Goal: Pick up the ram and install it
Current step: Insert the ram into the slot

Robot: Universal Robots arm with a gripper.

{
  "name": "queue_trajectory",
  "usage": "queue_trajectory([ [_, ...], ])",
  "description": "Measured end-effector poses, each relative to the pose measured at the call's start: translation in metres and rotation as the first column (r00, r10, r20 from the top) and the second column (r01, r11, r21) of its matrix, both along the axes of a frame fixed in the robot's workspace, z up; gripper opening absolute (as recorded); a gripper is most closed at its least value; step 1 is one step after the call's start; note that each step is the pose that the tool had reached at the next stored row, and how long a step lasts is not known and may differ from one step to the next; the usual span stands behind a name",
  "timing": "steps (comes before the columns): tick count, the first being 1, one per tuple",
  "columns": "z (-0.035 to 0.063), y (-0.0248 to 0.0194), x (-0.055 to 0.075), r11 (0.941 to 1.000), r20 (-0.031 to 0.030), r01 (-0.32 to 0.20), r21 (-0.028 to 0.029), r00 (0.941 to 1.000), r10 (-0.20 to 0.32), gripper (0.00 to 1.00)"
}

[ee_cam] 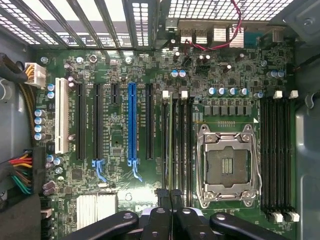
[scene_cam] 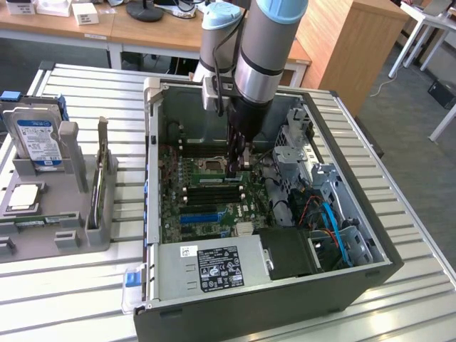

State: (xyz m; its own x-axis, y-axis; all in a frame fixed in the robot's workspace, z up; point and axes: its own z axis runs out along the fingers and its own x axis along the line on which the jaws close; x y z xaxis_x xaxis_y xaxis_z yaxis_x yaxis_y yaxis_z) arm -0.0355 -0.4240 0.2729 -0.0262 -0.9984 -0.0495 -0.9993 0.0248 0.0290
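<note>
Pinching the ram point(ee_cam: 170, 140) with the pincer point(ee_cam: 170, 194), deep in the open case point(scene_cam: 285, 288).
Found at the exterior view's left: a grey tray point(scene_cam: 68, 242) with a blue disk point(scene_cam: 35, 139) standing in it, apart from the case. Reaching down in the middle with the arm point(scene_cam: 260, 57), over the green board point(scene_cam: 174, 206). Squeezed narrow on the top edge of the ram, one finger each side. Held on its edge above the black slots, near the square chip socket point(ee_cam: 227, 165) and well apart from the blue slot point(ee_cam: 131, 125). Packed at the exterior view's right with blue wires point(scene_cam: 329, 217); on the near side, a grey power box point(scene_cam: 214, 267).
</note>
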Motion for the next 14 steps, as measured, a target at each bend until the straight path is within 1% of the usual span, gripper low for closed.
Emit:
queue_trajectory([
  [8, -0.0002, 0.0001, 0.0014, 1.0000, 0.0001, 0.000, 0.0003, 1.0000, 0.000, 0.12],
  [14, -0.0045, 0.0000, 0.0015, 1.0000, 0.0001, 0.000, 0.0002, 1.0000, 0.000, 0.12],
])
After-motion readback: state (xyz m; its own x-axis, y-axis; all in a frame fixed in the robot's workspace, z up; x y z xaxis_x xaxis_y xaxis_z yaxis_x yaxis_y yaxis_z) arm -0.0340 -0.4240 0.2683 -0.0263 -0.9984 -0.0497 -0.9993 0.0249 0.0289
